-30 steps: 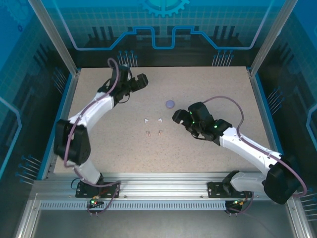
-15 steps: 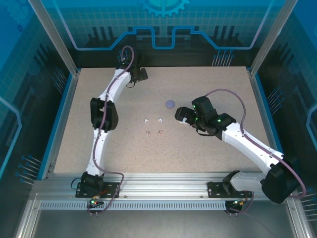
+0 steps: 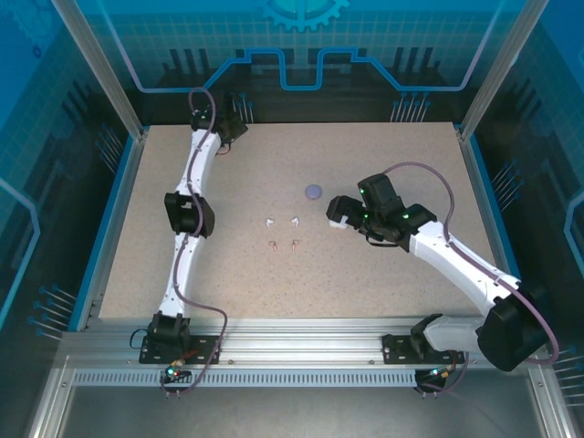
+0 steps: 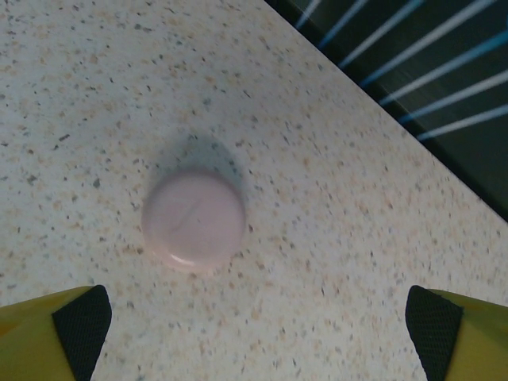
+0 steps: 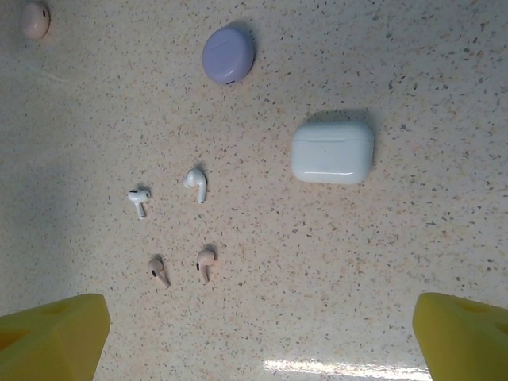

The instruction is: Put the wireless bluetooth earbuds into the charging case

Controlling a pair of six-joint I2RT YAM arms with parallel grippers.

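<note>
Two white earbuds point(image 5: 140, 198) point(image 5: 196, 182) and two pink earbuds point(image 5: 157, 270) point(image 5: 205, 262) lie loose on the speckled table, seen from above as white point(image 3: 270, 222) and pink point(image 3: 296, 243) specks. A closed white charging case point(image 5: 332, 152) rests to their right, a round purple case point(image 5: 228, 54) point(image 3: 314, 192) behind them. A round pink case point(image 4: 194, 218) point(image 5: 35, 20) sits near the far left corner. My left gripper point(image 4: 258, 337) point(image 3: 226, 128) hovers open over it. My right gripper point(image 5: 258, 341) point(image 3: 338, 214) hangs open above the white case, holding nothing.
The table's far edge and a dark blue-striped wall point(image 4: 413, 71) run close behind the pink case. A blue rim point(image 3: 119, 201) and metal frame posts border the table. The left arm's links point(image 3: 187, 214) stretch along the left side.
The left arm has stretched out toward the far left corner, carrying its gripper over the pink case. The right gripper has drifted slightly right and stays open.
</note>
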